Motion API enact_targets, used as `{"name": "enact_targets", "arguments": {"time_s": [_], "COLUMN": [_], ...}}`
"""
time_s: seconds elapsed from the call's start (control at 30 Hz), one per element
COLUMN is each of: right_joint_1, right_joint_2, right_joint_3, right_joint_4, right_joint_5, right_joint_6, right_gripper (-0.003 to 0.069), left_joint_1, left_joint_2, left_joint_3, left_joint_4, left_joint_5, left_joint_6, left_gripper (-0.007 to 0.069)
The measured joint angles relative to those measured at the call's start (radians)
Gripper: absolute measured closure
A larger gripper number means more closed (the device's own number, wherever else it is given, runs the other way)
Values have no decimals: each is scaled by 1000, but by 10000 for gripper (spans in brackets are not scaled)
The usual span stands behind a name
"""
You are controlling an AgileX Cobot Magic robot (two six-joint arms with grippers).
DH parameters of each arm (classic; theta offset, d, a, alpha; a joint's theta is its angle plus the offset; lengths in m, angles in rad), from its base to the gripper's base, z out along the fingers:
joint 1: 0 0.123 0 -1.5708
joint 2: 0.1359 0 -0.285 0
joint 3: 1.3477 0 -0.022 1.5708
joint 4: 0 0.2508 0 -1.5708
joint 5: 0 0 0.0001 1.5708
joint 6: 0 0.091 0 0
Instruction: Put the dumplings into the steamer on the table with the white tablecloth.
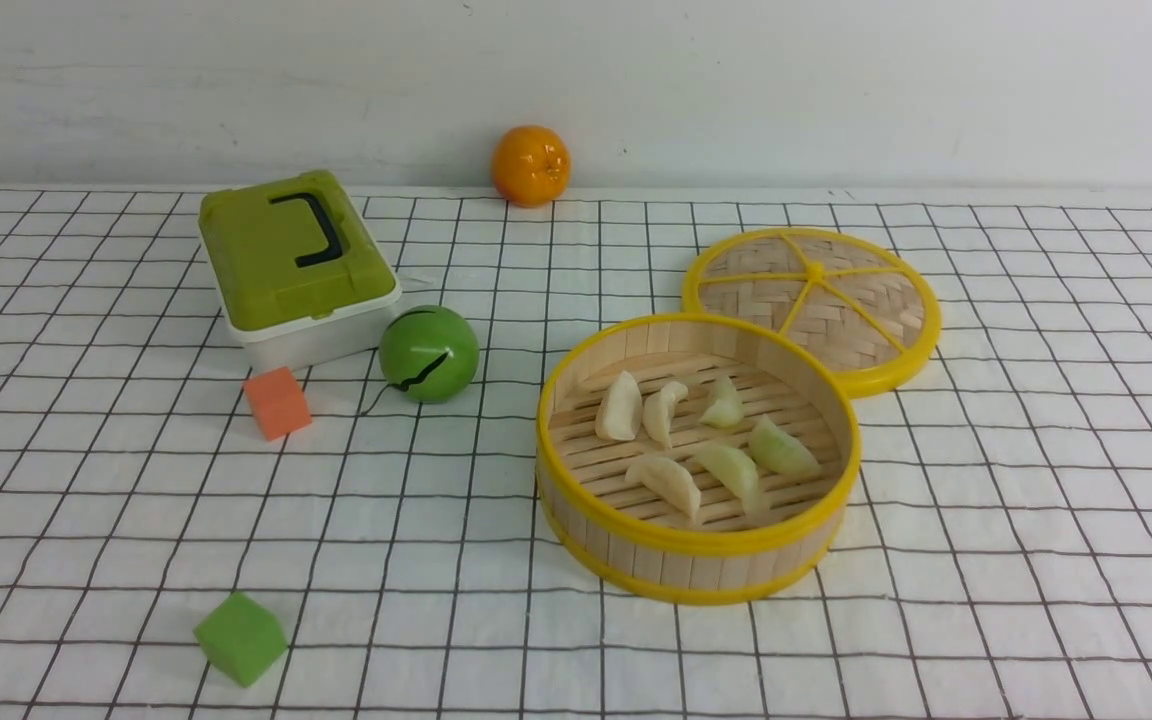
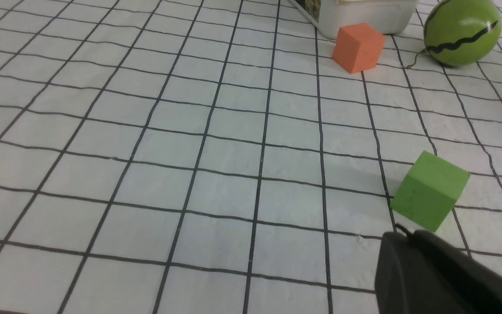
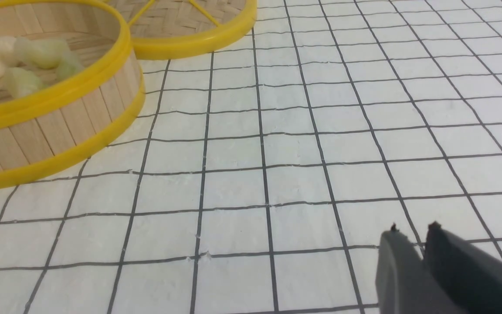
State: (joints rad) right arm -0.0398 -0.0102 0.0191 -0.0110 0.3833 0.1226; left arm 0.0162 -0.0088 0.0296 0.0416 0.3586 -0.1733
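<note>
The steamer (image 1: pixel 576 400) stands on the white tablecloth (image 1: pixel 1036 500), right of the table's middle. Several pale dumplings (image 1: pixel 676 440) lie on its slatted floor. The right wrist view shows the steamer (image 3: pixel 59 126) and the dumplings (image 3: pixel 28 65) in it at the edge of the picture. My right gripper (image 3: pixel 413 229) hangs over bare cloth well away from the steamer, open by a narrow gap and empty. My left gripper (image 2: pixel 401 233) is shut and empty, just short of a green cube (image 2: pixel 429 189). Neither gripper appears in the front view.
The woven lid (image 1: pixel 816 305) lies flat behind the steamer, touching it. At the left are a green-lidded white box (image 1: pixel 291 260), a green melon ball (image 1: pixel 428 353), an orange cube (image 1: pixel 277 402) and the green cube (image 1: pixel 240 637). An orange (image 1: pixel 530 165) sits by the back wall.
</note>
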Motion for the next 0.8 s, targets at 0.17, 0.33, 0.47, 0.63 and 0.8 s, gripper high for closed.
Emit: {"name": "enact_targets", "arguments": {"time_s": [0.17, 0.33, 0.47, 0.63, 0.8], "right_joint_1": [0, 0, 0, 0, 0], "right_joint_2": [0, 0, 0, 0, 0], "right_joint_3": [0, 0, 0, 0, 0], "right_joint_4": [0, 0, 0, 0, 0], "right_joint_5": [0, 0, 0, 0, 0], "right_joint_6": [0, 0, 0, 0, 0], "right_gripper": [566, 559, 554, 550, 545], "left_joint_1": [0, 0, 0, 0, 0], "left_joint_2": [0, 0, 0, 0, 0], "left_joint_3": [0, 0, 0, 0, 0], "left_joint_4": [0, 0, 0, 0, 0], "left_joint_5": [0, 0, -1, -1, -1], "left_joint_6": [0, 0, 0, 0, 0], "left_gripper": [637, 637, 637, 637, 637]}}
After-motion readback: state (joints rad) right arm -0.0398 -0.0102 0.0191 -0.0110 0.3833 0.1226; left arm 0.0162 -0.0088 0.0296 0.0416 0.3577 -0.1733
